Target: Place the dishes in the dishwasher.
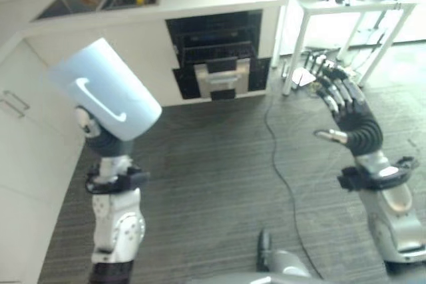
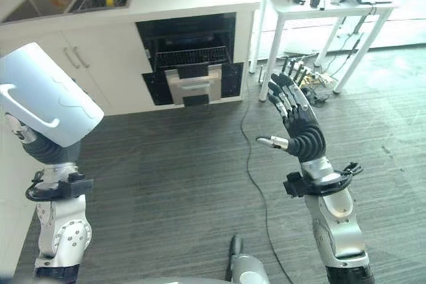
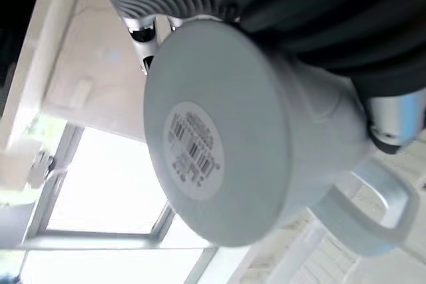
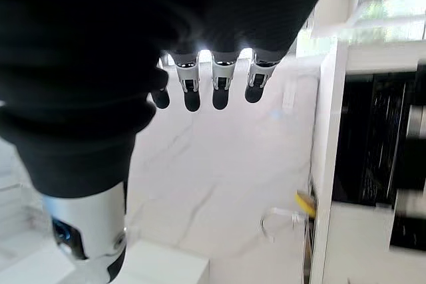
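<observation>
kitchen floor, dishwasher open ahead w/ rack out. left hand clutching pale mug; right hand spread, empty. carry mug steady, lower onto rack.

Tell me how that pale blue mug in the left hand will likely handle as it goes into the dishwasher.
The pale blue mug looks rigid and smooth-glazed, so it could slip; the left hand curls round its body, not its handle. It is probably breakable if knocked against the dishwasher rack. Its flat base should let it stand steadily.
</observation>
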